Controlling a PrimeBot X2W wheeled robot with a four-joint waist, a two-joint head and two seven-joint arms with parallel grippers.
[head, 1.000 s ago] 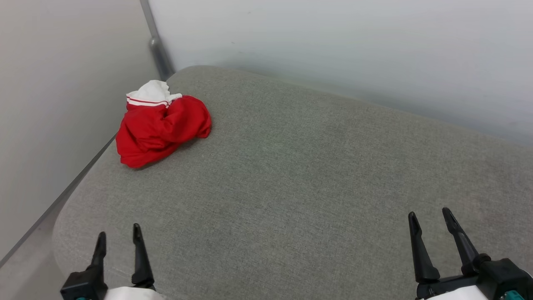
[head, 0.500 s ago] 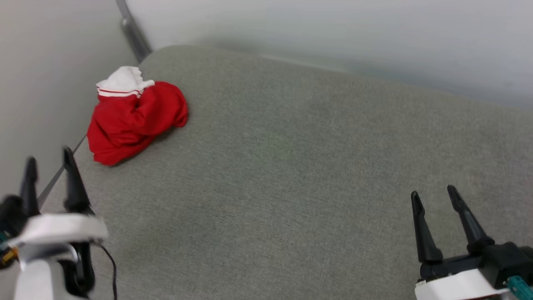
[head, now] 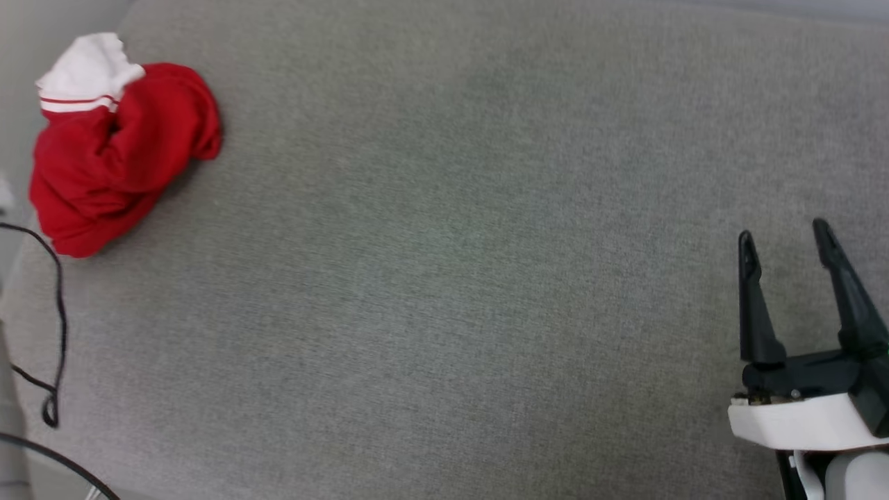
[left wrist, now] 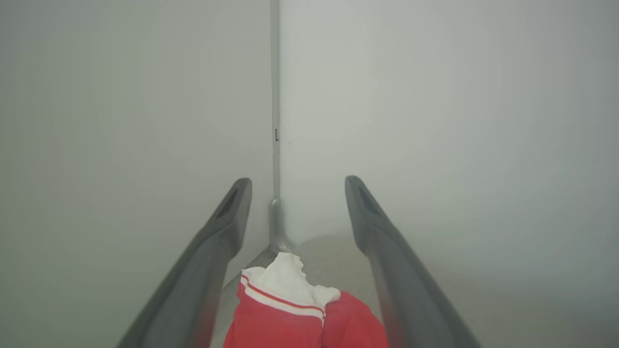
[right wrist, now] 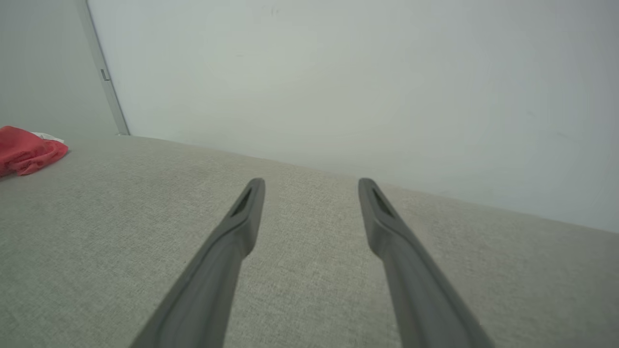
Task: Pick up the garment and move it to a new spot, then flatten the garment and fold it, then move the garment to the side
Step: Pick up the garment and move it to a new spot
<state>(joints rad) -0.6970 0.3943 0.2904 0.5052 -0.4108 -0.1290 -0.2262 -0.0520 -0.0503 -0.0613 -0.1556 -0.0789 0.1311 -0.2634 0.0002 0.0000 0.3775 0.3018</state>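
The garment (head: 118, 146) lies crumpled in a red heap with a white, red-striped sleeve on top, at the far left corner of the grey cushion (head: 451, 278). In the left wrist view the garment (left wrist: 300, 314) sits low between the two spread fingers of my left gripper (left wrist: 297, 186), which is open, points level above the heap and holds nothing. My right gripper (head: 785, 236) hovers open over the right part of the cushion, far from the garment (right wrist: 26, 150); the right wrist view shows my right gripper (right wrist: 312, 186) with bare fabric between its fingers.
White walls meet in a corner with a grey metal post (left wrist: 275, 145) just behind the garment. A black cable (head: 55, 333) hangs along the cushion's left edge. The cushion's wide middle is bare grey fabric.
The head camera has tilted down and right, so the garment now sits at the picture's upper left. My left arm rose and left the head view; a black cable shows there now.
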